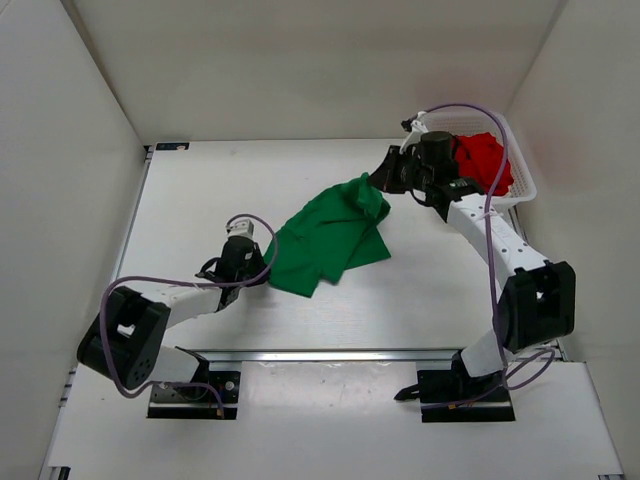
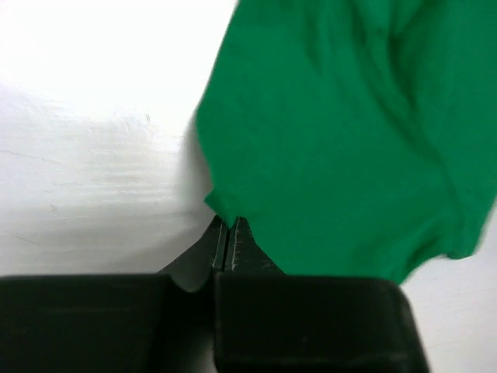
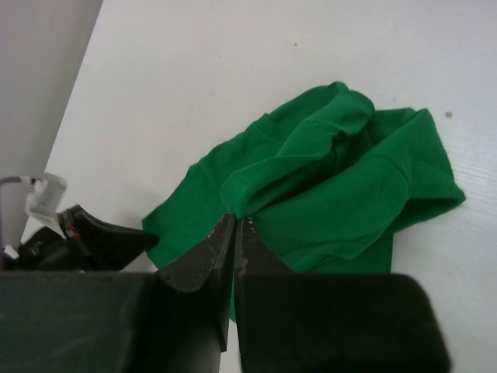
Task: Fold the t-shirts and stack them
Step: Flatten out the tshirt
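- Left fingers [image 2: 233, 242] were shut tight on the very hem of the green t-shirt [image 2: 349, 132], at its near-left corner. The bite looked thin. Risk: the hem slips free at the first pull.
- The green t-shirt lay bunched mid-surface [image 1: 200, 190], with its near end flat and its far end lifted. The layers were doubled over. Risk: spreading it drags a fold under and leaves a twist.
- Right fingers [image 3: 221, 241] were closed on a gathered ridge at the shirt's far-right end, probably pinching more than one layer. Risk: if the arms pull unevenly, one grip comes loose or the cloth skews.
- Farthest back, the red t-shirt [image 1: 482, 160] sat heaped in the basket [image 1: 527, 188], right beside the right arm's wrist. Risk: a backward swing snags it or knocks the basket.
- No off-white shirt was in sight.
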Robot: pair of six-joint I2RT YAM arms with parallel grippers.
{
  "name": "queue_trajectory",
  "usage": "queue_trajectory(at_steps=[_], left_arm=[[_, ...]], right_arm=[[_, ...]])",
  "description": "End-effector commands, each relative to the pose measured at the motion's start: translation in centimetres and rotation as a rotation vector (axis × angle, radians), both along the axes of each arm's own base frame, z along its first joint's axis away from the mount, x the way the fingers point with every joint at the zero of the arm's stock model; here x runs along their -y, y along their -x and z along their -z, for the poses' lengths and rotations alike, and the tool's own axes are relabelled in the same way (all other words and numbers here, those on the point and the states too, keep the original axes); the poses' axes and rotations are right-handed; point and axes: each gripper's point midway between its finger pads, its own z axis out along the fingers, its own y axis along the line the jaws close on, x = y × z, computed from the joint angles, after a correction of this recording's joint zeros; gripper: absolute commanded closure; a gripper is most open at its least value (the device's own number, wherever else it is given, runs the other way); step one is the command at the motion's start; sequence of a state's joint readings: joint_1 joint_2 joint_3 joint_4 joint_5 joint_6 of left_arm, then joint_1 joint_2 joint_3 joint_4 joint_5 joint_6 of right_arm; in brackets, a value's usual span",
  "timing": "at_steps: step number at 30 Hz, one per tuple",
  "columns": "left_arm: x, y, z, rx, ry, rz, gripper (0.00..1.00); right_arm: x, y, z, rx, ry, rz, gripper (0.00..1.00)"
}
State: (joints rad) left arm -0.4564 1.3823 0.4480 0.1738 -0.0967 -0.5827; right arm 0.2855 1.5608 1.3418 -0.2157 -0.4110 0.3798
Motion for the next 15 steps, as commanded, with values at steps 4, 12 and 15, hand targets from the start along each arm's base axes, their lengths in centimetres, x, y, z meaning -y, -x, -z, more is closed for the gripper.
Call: queue_trajectory(at_steps=[4, 12, 15], left_arm=[[0.0, -6.1, -14.5, 0.276, 0.188, -0.033, 1.0], [-6.1, -10.6, -38.0, 0.629, 0.444, -0.086, 1.0], [-7.9, -11.0, -44.8, 0.75, 0.426, -0.119, 1.0]], right_arm=[[-1.6, 3.3, -3.8, 0.118, 0.031, -0.023, 1.0], [-9.4, 14.0, -13.6, 0.334, 0.105, -0.209, 1.0], [-11.4, 17.9, -18.4, 0.439, 0.111, -0.248, 1.0]])
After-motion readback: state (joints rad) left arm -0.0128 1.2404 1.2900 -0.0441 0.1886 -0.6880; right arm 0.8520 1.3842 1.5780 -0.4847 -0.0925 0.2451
